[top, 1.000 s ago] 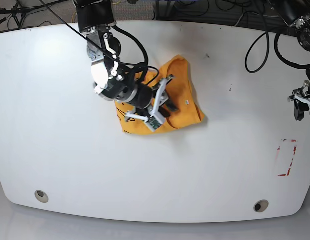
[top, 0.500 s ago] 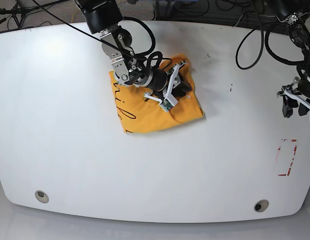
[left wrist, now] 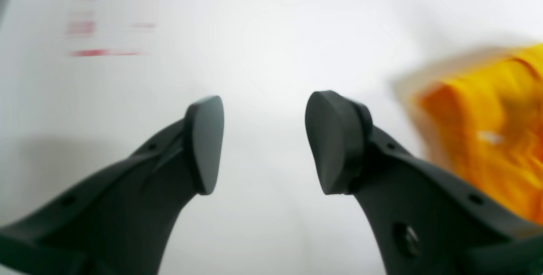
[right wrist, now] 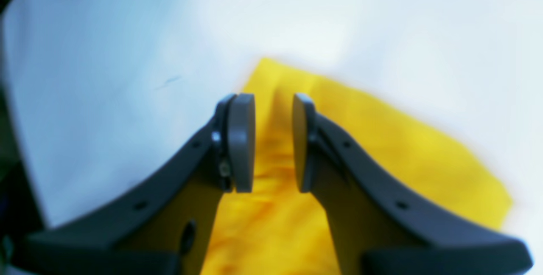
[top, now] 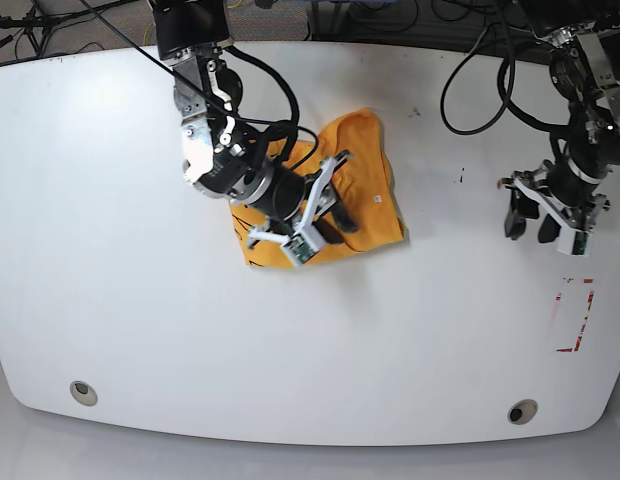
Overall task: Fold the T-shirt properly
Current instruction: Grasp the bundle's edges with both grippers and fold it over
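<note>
The right gripper, fingers narrowly parted and apparently empty, hovered over the nearly folded T-shirt. The left gripper, fingers spread, hung at three o'clock over bare table. Next likely called for pinching a remaining edge.

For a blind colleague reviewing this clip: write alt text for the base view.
On a white table, the right gripper hovers over a crumpled orange-yellow T-shirt. The left gripper hangs apart above bare table, near a red rectangle mark.

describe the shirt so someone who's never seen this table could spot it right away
On the white table, look a bit above the middle, under the right gripper. The T-shirt is a bunched orange-yellow cloth with black writing at one edge, the only brightly coloured thing there apart from a small red mark.
</note>
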Available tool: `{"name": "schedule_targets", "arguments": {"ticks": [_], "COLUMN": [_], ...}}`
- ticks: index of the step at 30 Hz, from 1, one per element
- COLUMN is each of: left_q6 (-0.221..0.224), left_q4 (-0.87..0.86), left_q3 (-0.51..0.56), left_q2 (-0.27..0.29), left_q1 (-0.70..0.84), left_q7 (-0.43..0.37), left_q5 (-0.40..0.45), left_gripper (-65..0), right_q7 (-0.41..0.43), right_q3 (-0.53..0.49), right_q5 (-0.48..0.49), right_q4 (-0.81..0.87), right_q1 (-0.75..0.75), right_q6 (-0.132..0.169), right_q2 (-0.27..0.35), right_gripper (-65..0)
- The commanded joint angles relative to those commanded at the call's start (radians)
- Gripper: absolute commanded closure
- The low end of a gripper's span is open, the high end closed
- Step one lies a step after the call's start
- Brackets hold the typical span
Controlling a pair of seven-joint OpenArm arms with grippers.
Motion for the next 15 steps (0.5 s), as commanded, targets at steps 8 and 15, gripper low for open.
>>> {"name": "schedule_targets", "arguments": {"ticks": [8,15], "left_q6": [0.002,0.003], "left_q4": [0.002,0.002], "left_q3": [0.242,0.439], "left_q2": [0.112,0.186], "left_q1": [0.0,0.017], "left_q7": [-0.002,-0.002], "left_q5": [0.003,0.005], "left_gripper": [-32.6,-32.5], "right_q7": [0.02,0.184], "right_q3": [0.032,0.031], "right_q5": [0.003,0.0], "right_q4": [-0.103,-0.27], "right_q1": [0.084,0.118], "right_q6": [0.0,0.002], "right_q2": [0.12,0.173], "right_gripper": [-14.3,-14.4]}}
